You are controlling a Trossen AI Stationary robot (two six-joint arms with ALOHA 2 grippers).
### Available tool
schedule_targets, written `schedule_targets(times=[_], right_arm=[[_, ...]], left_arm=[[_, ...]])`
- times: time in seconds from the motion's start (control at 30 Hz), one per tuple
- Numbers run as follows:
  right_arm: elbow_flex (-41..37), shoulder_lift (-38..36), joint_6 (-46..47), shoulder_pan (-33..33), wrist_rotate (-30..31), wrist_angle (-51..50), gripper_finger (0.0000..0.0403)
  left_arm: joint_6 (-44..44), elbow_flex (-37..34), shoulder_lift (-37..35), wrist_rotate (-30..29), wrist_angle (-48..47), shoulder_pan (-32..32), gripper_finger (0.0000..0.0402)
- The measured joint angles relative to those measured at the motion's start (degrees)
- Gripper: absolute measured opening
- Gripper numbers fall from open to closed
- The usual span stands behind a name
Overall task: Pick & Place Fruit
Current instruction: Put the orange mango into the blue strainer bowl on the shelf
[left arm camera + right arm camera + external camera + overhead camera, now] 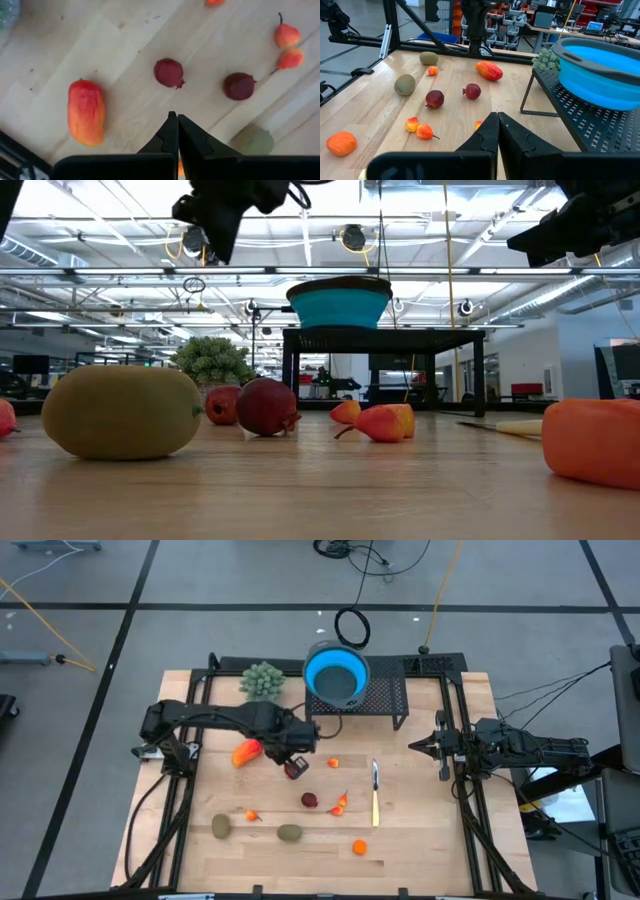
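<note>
The toy fruits lie scattered on the wooden table. An orange-red mango (246,752) (86,111) lies left of centre, with two dark red round fruits (296,770) (310,800) beside it. Tiny orange ones (340,805) and brownish-green ovals (290,833) (221,826) rest nearer the near edge. My left gripper (295,752) (177,117) is shut and hangs above the table between the mango and a dark red fruit (169,72), touching nothing. My right gripper (415,745) (496,116) is shut and waits at the right side.
A blue bowl (336,675) sits on a black mesh rack (385,700) at the far edge, next to a pale green bushy plant (262,680). A thin knife (375,795) lies right of centre. An orange fruit (359,847) rests near the near edge.
</note>
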Motion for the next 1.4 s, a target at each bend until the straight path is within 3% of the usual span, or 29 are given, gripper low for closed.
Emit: schedule_targets(times=[0.13,0.37,0.67,1.17,1.4], right_arm=[[0.00,0.00,0.00,0.01,-0.01,-0.02,0.0000],[0.00,0.00,-0.01,0.00,0.01,-0.02,0.0000],[0.00,0.00,-0.01,0.00,0.01,-0.02,0.0000],[0.00,0.00,-0.01,0.00,0.22,-0.02,0.0000],[0.00,0.00,0.01,0.00,0.23,-0.02,0.0000]], left_arm=[[-0.39,-6.37,-4.60,-0.39,0.38,0.07,0.0001],[0.34,-20.03,-16.59,-2.27,8.92,1.42,0.0001],[4.00,-34.03,-27.32,-2.19,10.27,5.01,0.0001],[20.22,-48.87,-31.93,3.42,18.65,14.65,0.0002],[22.40,-53.34,-31.87,5.14,22.64,17.60,0.0019]])
